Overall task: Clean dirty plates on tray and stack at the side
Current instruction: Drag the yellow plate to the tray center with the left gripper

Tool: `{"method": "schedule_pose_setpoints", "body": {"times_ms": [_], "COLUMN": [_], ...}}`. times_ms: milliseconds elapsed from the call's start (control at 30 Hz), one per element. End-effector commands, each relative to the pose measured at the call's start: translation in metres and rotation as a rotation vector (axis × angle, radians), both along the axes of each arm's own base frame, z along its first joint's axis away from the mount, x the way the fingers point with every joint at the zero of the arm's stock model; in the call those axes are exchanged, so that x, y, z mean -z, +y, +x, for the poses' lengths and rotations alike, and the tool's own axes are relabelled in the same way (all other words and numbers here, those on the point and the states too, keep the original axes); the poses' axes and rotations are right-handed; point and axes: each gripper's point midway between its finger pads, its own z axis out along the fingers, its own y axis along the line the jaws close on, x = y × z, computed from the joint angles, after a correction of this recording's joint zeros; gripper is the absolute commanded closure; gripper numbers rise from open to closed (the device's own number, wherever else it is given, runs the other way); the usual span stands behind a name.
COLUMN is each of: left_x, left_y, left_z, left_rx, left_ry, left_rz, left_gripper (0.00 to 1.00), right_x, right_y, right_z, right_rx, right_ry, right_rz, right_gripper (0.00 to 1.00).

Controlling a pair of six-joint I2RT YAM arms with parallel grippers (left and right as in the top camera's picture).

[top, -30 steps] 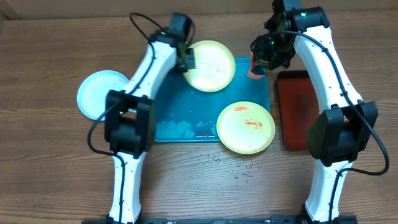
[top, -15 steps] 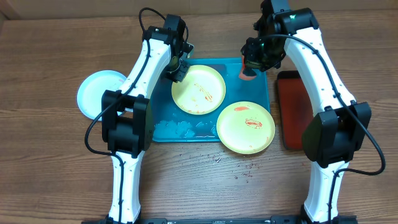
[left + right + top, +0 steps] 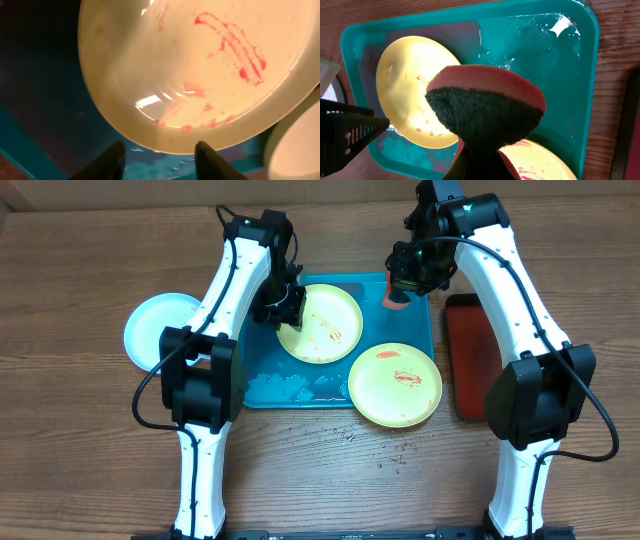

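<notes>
One yellow-green plate [image 3: 320,323] with red smears lies flat on the wet turquoise tray [image 3: 270,385]. My left gripper [image 3: 283,305] is open at its left rim; in the left wrist view the plate [image 3: 200,75] lies just beyond the open fingertips [image 3: 160,160]. A second yellow-green plate [image 3: 395,383] with a red smear rests over the tray's front right corner. The blue-white plate [image 3: 160,330] sits on the table left of the tray. My right gripper [image 3: 405,280] is shut on a red sponge with a dark scouring face [image 3: 485,105], held above the tray's back right part.
A dark red tray [image 3: 470,355] with a black rim lies right of the turquoise tray. Water sits on the turquoise tray's front left part. Water drops [image 3: 390,455] speckle the wooden table in front of the tray.
The plate held up at the tray's back by my left gripper came down flat on the tray, and the gripper now stands open at its rim. The right gripper with the sponge shifted slightly left.
</notes>
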Motion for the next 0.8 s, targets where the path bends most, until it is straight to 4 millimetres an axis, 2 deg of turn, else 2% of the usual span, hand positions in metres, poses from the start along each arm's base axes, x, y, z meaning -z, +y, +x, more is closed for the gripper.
{"method": "schedule_pose_setpoints", "body": {"times_ms": [0,100,367,533,667,767], "left_x": [0.02,0.031,0.033,0.033,0.014,-0.016], "left_y": [-0.003,0.006,0.022,0.037,0.036,0.036], "left_z": [-0.012,-0.012,-0.011,-0.003,0.007,0.009], "left_rx": [-0.142,-0.172,-0.183,-0.118,-0.069,-0.078], "left_ry": [0.084,0.079,0.076,0.022,-0.031,-0.08], "left_rz": [0.008,0.057,0.111,0.185,0.17,0.16], "left_gripper": [0.59,0.59,0.55,0.53,0.55,0.53], "right_x": [-0.025,-0.024,-0.024,-0.024,-0.024,-0.024], "right_y": [0.003,0.003,0.002,0.002,0.002,0.003], "right_z": [0.002,0.001,-0.001,-0.001,-0.001,0.001], "right_rx": [-0.015,-0.018,-0.018,-0.018,-0.018,-0.018], "right_ry": [-0.064,-0.06,-0.054,-0.055,-0.055,-0.062], "right_rz": [0.018,0.016,0.015,0.015,0.015,0.017], "right_gripper": [0.95,0.95,0.95,0.95,0.95,0.95]}}
